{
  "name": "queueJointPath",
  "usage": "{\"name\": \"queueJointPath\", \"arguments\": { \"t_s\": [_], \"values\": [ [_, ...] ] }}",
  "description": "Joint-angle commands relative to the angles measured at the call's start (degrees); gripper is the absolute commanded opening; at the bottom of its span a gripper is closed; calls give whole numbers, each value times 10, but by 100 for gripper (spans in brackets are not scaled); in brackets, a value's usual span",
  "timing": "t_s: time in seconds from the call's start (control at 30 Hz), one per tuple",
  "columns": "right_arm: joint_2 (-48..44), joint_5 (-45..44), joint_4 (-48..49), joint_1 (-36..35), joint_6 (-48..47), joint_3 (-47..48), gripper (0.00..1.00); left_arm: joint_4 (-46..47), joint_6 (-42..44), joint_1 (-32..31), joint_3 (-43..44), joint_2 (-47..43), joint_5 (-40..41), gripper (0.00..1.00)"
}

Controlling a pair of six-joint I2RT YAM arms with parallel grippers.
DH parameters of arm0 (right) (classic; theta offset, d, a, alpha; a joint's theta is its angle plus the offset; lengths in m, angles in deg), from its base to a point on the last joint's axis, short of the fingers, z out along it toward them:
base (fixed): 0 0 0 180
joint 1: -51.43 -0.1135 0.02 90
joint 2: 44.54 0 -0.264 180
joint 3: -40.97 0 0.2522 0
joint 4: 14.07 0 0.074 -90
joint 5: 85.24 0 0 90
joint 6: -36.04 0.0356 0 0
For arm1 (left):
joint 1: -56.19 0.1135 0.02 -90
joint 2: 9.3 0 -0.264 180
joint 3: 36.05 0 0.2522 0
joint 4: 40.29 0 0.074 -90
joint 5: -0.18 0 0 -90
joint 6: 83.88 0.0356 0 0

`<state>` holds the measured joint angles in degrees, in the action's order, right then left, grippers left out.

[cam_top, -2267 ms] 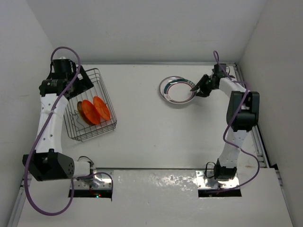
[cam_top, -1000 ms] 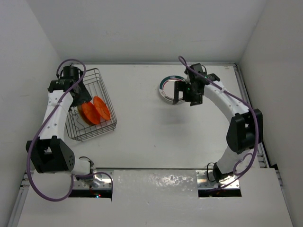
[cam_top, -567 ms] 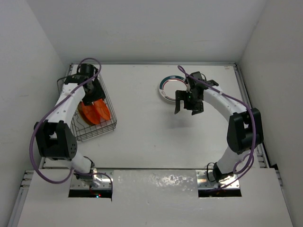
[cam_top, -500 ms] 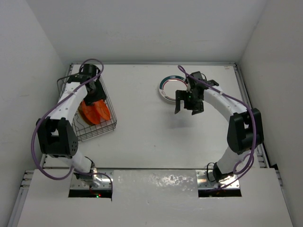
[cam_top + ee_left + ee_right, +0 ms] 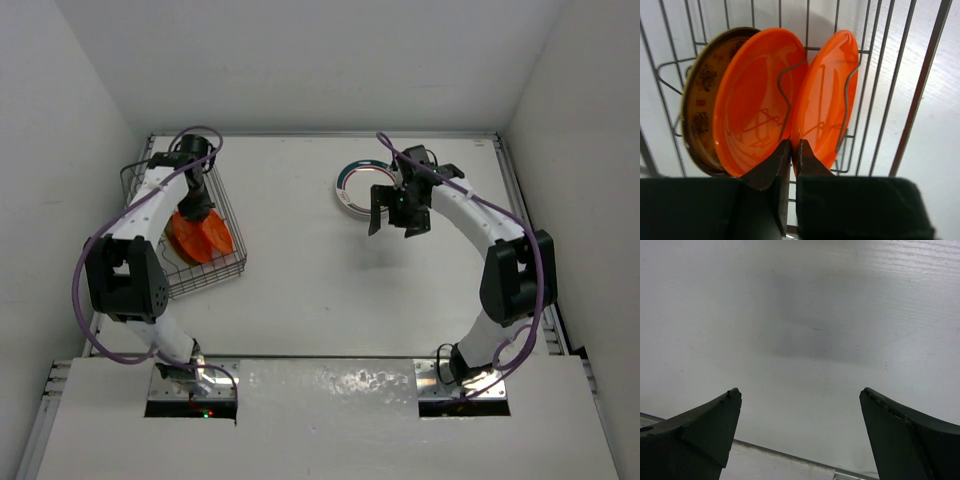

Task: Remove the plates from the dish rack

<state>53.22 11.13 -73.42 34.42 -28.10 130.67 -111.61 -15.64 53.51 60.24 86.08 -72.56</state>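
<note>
Left wrist view: left gripper point(image 5: 791, 146) is pinched almost shut on the lower rim of the outer plain orange round plate point(image 5: 827, 95). It stands on edge in the grey wire dish rack point(image 5: 892, 85), beside a second orange plate point(image 5: 752, 100) and a yellow-patterned plate point(image 5: 700, 95).

Right wrist view: right gripper point(image 5: 799, 390) is spread wide, holding nothing, over bare white table point(image 5: 805, 315).

Top view only: white teal-ringed plate point(image 5: 350, 190) lies flat, well apart from the rack. Plain white walls point(image 5: 300, 60) stand on three sides.

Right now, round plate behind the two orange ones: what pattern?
Round plate: yellow-brown, dark motifs; left wrist view.
</note>
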Motion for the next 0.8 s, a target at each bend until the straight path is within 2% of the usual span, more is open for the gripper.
{"name": "queueJointPath", "arguments": {
  "t_s": [0.0, 0.17, 0.37, 0.47, 0.5, 0.57, 0.6, 0.63, 0.67, 0.7, 0.77],
  "values": [
    [-29, -6, -6, -1, -4, 25, 99, -12, 19, -7, 40, 2, 30, 0],
    [-34, 0, -8, -1, 2, 31, 99, -34, 43, -9, 89, -6, 45, 0],
    [-22, 41, -19, -1, 16, 53, 99, -96, 51, -8, 202, -4, 70, 0],
    [-17, 92, -10, -1, 31, 62, 99, -87, 53, -9, 205, -28, 86, 0],
    [-15, 121, 27, -1, 37, 60, 99, -84, 50, -8, 207, -33, 83, 0],
    [-18, 250, 100, -1, 94, 33, 99, -44, 58, -9, 200, -62, 47, 0],
    [-23, 294, 218, -4, 132, 18, 99, -22, 63, -9, 185, -74, -30, 0],
    [-27, 343, 286, -7, 211, -11, 99, 1, 66, -8, 173, -100, -82, 0],
    [-29, 345, 364, -19, 233, -13, 99, 45, 59, -8, 163, -111, -129, 0],
    [-27, 340, 380, -25, 246, -7, 99, 67, 50, -8, 143, -120, -218, 0],
    [-15, 307, 379, -42, 245, 31, 99, 128, 15, -8, 105, -139, -294, 0]
  ]
}}
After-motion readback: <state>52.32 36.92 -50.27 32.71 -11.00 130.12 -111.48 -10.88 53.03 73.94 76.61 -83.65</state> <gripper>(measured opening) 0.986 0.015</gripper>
